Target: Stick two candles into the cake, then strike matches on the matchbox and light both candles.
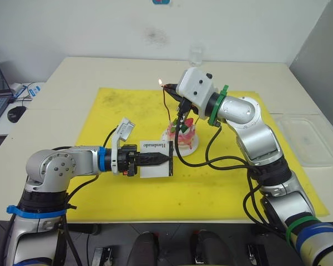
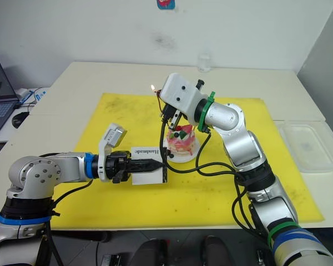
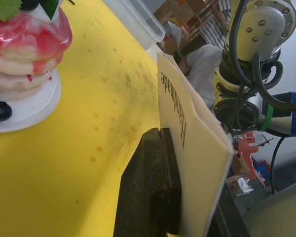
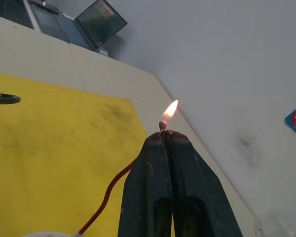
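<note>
Clamping a burning match (image 4: 163, 124) between its closed fingers, the right gripper (image 4: 166, 136) hovered mid-frame above the cake (image 2: 181, 142), beside the red candle (image 4: 106, 198). Lower left of centre, the left gripper (image 1: 165, 158) pinched the upright matchbox (image 1: 155, 159).

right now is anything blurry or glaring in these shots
Right wrist view: the flame on the match is a small bright spot, the right gripper sharp. Left wrist view: the cake reads soft, the matchbox close. Eye views: even light, no glare.
</note>
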`<state>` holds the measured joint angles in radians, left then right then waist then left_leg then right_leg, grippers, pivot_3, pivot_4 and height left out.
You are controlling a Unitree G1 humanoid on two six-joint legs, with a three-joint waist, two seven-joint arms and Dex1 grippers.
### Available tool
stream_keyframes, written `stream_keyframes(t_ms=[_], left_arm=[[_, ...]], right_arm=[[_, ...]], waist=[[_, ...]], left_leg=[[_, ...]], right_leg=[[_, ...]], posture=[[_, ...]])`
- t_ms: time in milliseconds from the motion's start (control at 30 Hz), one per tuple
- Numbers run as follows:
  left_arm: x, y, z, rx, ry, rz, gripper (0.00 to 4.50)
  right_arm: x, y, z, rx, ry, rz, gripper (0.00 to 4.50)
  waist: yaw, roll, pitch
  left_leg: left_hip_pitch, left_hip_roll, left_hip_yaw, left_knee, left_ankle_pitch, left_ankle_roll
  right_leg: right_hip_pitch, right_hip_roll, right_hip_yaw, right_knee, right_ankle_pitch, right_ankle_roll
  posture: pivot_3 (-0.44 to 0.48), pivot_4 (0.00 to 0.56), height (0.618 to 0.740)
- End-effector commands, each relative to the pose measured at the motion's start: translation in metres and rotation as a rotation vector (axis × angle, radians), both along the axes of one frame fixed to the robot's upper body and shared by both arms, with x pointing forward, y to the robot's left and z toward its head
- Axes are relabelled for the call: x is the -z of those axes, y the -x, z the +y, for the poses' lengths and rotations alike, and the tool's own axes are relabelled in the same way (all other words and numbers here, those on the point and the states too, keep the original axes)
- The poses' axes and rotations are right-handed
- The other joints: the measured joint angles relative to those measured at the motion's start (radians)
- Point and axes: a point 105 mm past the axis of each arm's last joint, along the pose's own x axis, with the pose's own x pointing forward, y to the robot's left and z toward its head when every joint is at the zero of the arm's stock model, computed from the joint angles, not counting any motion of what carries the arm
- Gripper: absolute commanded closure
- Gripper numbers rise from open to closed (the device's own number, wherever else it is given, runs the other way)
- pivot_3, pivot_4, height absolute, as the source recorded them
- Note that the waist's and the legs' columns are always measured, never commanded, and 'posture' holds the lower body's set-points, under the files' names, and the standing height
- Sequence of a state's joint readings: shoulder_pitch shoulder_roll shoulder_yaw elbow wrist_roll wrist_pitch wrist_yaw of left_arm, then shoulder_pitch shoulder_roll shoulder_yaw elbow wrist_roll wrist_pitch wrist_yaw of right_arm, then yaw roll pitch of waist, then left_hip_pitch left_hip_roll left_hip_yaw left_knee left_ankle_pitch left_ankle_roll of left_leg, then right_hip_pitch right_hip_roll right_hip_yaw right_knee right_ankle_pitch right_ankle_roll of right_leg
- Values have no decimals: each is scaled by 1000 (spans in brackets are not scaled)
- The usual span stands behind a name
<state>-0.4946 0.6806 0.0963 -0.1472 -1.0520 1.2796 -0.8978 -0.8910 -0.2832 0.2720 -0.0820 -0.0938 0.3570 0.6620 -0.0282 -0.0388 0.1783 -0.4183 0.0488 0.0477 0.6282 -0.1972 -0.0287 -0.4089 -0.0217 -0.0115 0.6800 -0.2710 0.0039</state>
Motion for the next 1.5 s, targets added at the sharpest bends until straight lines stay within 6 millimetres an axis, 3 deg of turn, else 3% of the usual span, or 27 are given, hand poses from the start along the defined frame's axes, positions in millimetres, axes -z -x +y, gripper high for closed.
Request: stream_keyframes(t_ms=[33,800,1500], left_arm=[[-9,2,-1,16,16,-39,4500],[-10,2,-2,18,18,-43,4500],[-10,3,-2,21,20,-42,4500]], right_arm=[[-18,7,-2,-6,-45,-63,4449],[-6,11,-1,-24,8,-27,4449],[-8,10,-3,-11,5,-33,4449]], waist=[[0,0,0],[0,0,0],[0,0,0]], left_leg=[[0,0,0,0,0,0],[0,0,0,0,0,0],[0,0,0,0,0,0]], right_leg=[[0,0,0,0,0,0],[0,0,0,0,0,0],[0,0,0,0,0,0]], posture=[[0,150,740],[0,150,740],[0,150,740]])
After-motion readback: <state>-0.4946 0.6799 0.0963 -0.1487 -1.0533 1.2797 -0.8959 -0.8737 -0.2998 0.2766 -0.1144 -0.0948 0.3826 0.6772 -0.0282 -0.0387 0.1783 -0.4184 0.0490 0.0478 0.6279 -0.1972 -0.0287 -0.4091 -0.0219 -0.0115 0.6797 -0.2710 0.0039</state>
